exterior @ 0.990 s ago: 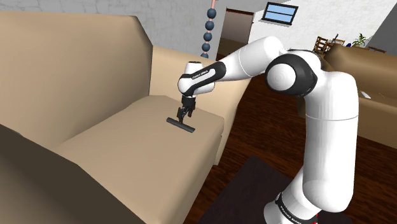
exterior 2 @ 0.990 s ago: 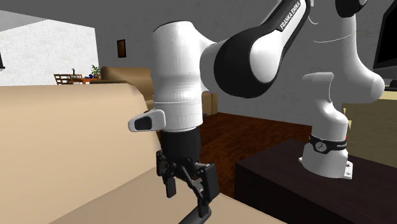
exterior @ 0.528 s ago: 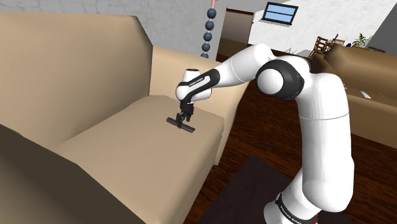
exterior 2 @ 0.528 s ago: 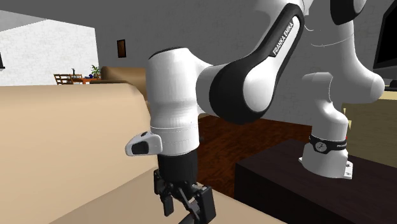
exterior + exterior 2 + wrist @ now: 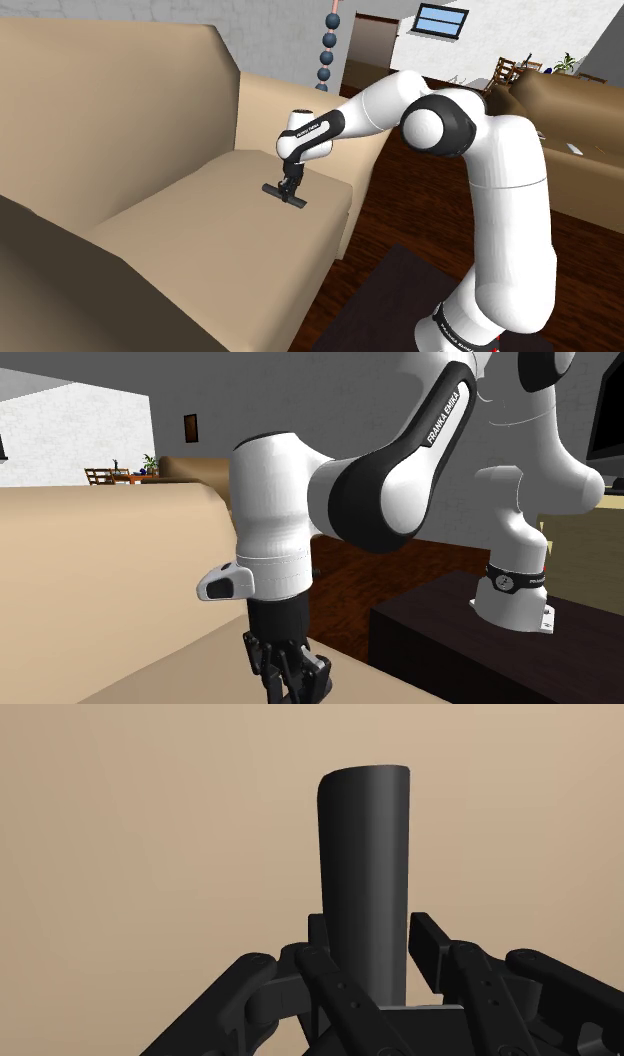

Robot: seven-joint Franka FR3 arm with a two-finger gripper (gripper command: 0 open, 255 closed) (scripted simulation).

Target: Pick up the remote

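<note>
item: remote [image 5: 299, 202], dark, long and slim.
location: flat on the tan sofa seat cushion [image 5: 190, 225], near the cushion's front corner toward the shoulder view's right. its position has not changed over the last second, and it is not lifted.

item: claw [image 5: 288, 186], all black, pointing down at the cushion.
change: a second ago it hung just above the remote with its fingers spread wide. half a second ago it had dropped to the remote, fingers still apart. now the arm's pose is nearly the same as then, and the fingers have drawn in. in the second exterior view the claw [image 5: 290, 677] is bunched narrow, where one finger stood out to the side before.

state: in the wrist view the remote [image 5: 365, 874] runs straight out between the two fingers [image 5: 425, 942], one on each long side, with no plain gap on either. judged closed on the remote across its narrow width.

meaning: descent and closing appear done; the lift is not yet begun. next move, by judgement: raise straight up and slowly, since a slim body pinched at one place may tip or slide.
</note>
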